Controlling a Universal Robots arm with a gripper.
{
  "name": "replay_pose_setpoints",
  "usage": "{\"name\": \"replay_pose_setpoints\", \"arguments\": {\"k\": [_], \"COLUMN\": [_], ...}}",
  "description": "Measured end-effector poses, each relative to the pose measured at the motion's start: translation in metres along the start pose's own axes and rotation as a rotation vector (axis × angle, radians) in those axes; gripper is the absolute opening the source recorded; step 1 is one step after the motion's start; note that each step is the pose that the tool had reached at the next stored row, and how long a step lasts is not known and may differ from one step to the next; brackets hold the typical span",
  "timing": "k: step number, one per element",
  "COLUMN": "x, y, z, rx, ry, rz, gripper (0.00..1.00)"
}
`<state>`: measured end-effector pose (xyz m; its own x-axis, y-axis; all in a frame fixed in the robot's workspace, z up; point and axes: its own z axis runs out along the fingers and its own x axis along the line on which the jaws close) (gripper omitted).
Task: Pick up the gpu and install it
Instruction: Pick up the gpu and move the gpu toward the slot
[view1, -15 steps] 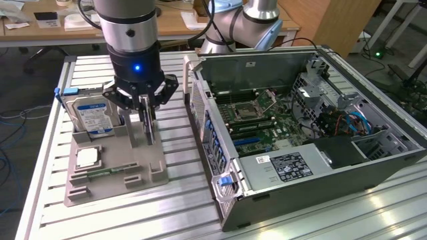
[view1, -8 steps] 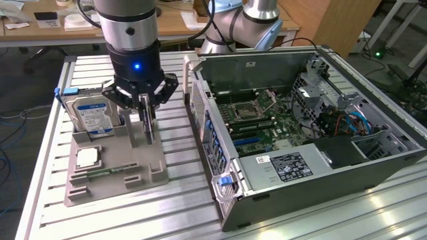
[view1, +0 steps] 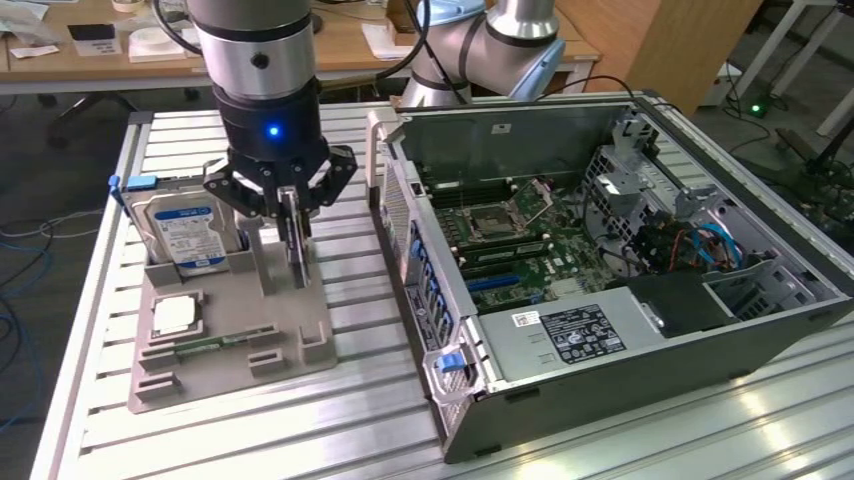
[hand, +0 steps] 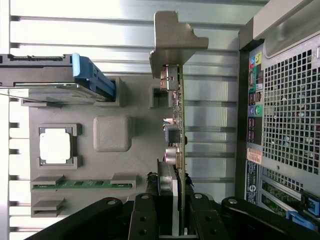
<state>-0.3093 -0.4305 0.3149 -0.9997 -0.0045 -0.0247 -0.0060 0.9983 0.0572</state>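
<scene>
Left: hard drive (view1: 187, 235) stands upright at the far end of the grey tray (view1: 254, 335), with the processor chip (view1: 175, 316) lying flat nearer. Arm hangs vertical over the tray's right side, gripper (view1: 292, 232) pointing straight down. Jaws stand narrow, clamped on the top edge of the graphics card (view1: 300, 270). The card is upright and edge-on at its tray slot; cannot tell if it is seated or lifted. Right: open computer case (view1: 601, 290), near the tray.

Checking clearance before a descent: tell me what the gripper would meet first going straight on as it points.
The gpu, upright between the gripper's fingers, stands in that line; right below it comes the gray holder tray. How much gap lies under the card is unclear.
</scene>
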Motion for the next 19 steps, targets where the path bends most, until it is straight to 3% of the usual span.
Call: {"name": "replay_pose_setpoints", "arguments": {"k": [19], "x": [-0.0002], "y": [0.0006], "z": [-0.0096], "rx": [0.0126], "ry": [-0.0001], "rz": [0.0], "gripper": [0.28]}}
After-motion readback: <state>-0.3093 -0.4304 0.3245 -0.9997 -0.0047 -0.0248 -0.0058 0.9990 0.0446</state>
